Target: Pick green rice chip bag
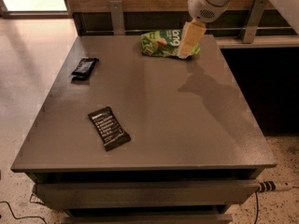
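Now the gripper [185,54] hangs well above the table by one end of the green chip bag [160,43], likely lined up to grab it. I cannot tell if it is wide or closed. Two black bars [109,128] lie well away from it on the table [187,125].

High oblique view, hand [183,54] upper right
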`<state>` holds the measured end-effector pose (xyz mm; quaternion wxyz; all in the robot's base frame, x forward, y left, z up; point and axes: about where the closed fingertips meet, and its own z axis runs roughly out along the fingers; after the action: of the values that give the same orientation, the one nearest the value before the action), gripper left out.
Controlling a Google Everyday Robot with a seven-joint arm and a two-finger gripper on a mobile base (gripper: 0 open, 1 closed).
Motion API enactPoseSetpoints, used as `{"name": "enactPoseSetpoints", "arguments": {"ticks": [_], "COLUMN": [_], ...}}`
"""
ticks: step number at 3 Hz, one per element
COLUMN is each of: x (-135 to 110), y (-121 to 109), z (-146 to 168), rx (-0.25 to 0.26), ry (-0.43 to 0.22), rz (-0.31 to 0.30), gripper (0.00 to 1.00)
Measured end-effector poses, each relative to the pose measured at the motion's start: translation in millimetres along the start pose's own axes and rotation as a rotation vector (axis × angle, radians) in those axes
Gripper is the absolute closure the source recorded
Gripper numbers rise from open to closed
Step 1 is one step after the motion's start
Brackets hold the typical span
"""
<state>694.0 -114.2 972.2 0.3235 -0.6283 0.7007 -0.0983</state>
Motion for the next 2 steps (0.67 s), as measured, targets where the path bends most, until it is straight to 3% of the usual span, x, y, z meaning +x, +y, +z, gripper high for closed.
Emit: {"name": "enactPoseSetpoints", "arguments": {"ticks": [2], "x": [-15], "y": [-36], "z": [66], "rx": [0.008], "ry": [0.010], "rz": [-0.004], "gripper": [0.00]}}
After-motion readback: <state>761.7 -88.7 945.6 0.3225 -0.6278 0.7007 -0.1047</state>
